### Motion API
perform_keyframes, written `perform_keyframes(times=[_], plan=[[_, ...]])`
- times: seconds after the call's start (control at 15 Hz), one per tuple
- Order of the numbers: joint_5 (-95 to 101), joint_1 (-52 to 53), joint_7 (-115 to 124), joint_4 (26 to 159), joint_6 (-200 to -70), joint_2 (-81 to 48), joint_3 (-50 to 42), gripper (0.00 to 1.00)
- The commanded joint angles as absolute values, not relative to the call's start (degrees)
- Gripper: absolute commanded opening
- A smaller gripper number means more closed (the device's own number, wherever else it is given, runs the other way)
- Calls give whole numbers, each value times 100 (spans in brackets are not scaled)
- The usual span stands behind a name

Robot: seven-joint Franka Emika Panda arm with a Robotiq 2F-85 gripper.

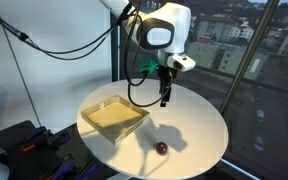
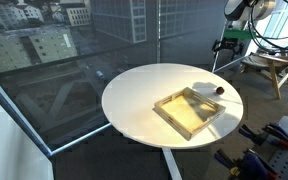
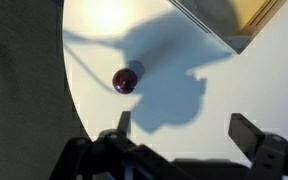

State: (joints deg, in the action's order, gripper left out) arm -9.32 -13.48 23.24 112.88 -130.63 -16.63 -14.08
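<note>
My gripper [image 1: 166, 97] hangs open and empty well above the round white table [image 1: 199, 125]. In the wrist view its two fingers [image 3: 184, 128] are spread wide with nothing between them. A small dark red ball [image 1: 161, 148] lies on the table near the front edge, below and in front of the gripper; it shows in the wrist view [image 3: 125, 80] to the upper left of the fingers, and in an exterior view [image 2: 221, 89] beside the tray. A shallow wooden tray [image 1: 114, 116] lies on the table; its corner shows in the wrist view [image 3: 246, 20].
The table [image 2: 134, 95] stands next to large glass windows overlooking city buildings. A wooden stool [image 2: 269, 66] stands behind the table. Dark clamps lie beside the table. The table edge [image 3: 69, 90] runs close to the ball.
</note>
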Motion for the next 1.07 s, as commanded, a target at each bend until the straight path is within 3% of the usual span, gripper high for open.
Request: perform_keyframes(times=[0.0, 1.0], plan=[[-1057, -1416, 2206, 11062, -12978, -1900, -1424, 100], [-965, -1444, 2326, 10785, -13053, -2618, -1611, 100]])
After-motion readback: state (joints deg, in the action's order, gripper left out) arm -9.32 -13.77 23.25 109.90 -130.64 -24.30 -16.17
